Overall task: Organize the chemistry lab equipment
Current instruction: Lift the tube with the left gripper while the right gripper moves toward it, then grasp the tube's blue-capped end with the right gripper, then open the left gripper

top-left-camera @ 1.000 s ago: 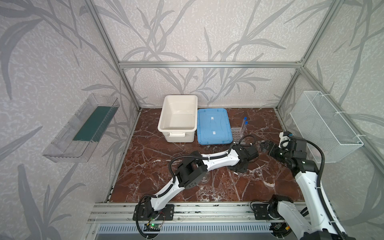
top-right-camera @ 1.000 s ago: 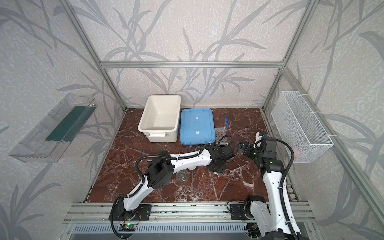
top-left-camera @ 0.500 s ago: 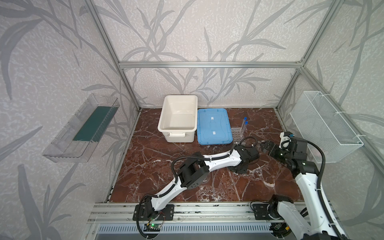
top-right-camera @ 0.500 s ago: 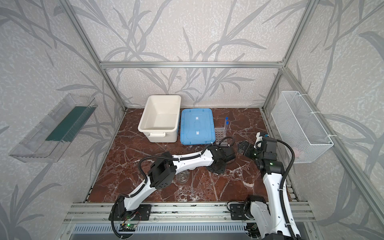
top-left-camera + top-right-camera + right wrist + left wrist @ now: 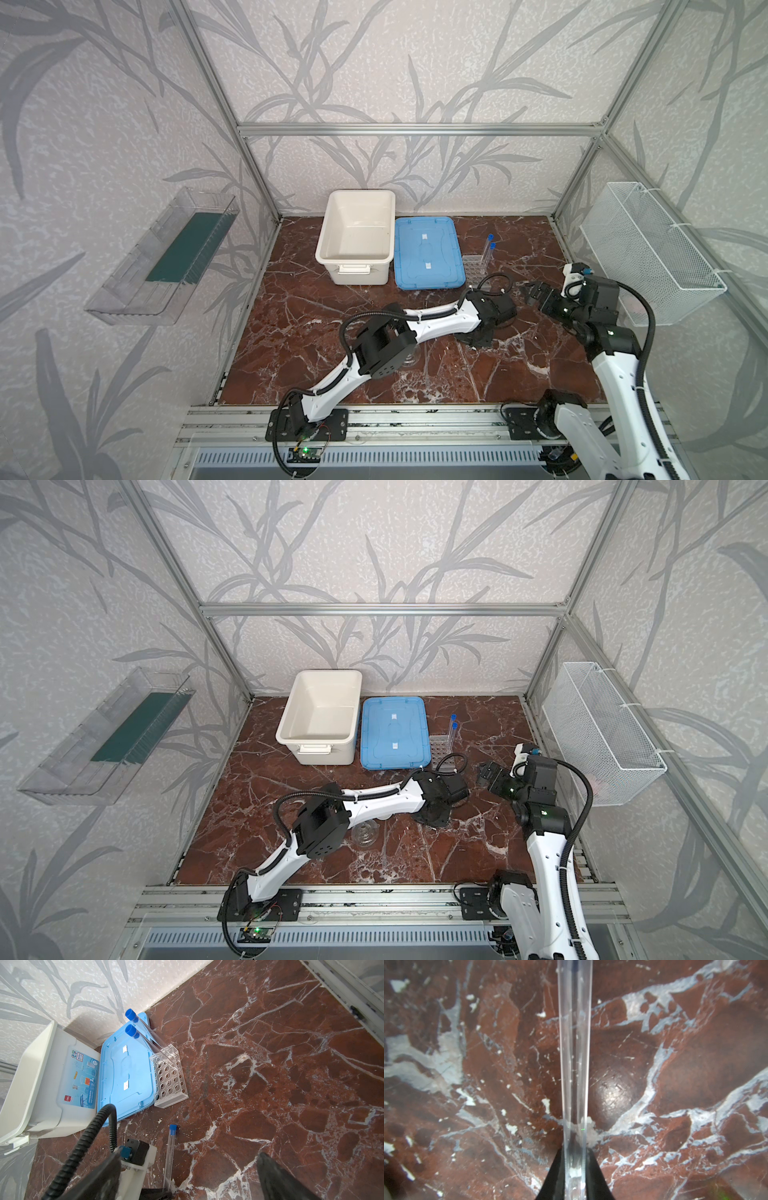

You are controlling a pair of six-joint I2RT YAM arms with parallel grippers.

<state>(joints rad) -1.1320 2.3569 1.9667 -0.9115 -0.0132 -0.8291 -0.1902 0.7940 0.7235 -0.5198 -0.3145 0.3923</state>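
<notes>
A clear test tube with a blue cap lies flat on the marble table. My left gripper is down on the tube's bottom end, and its black fingers press the glass from both sides. In both top views the left gripper points down at the table's right middle, hiding the tube. My right gripper hovers open beside it, holding nothing. Two blue-capped tubes stand in the clear grid rack. A small glass vessel sits half under the left arm.
The white tub and its blue lid lie at the back, with the rack against the lid's right edge. A wire basket hangs on the right wall. A clear shelf hangs on the left wall.
The left gripper's jaws have drawn in onto the lying tube, and the arm has shifted slightly. The right arm has hardly moved.
</notes>
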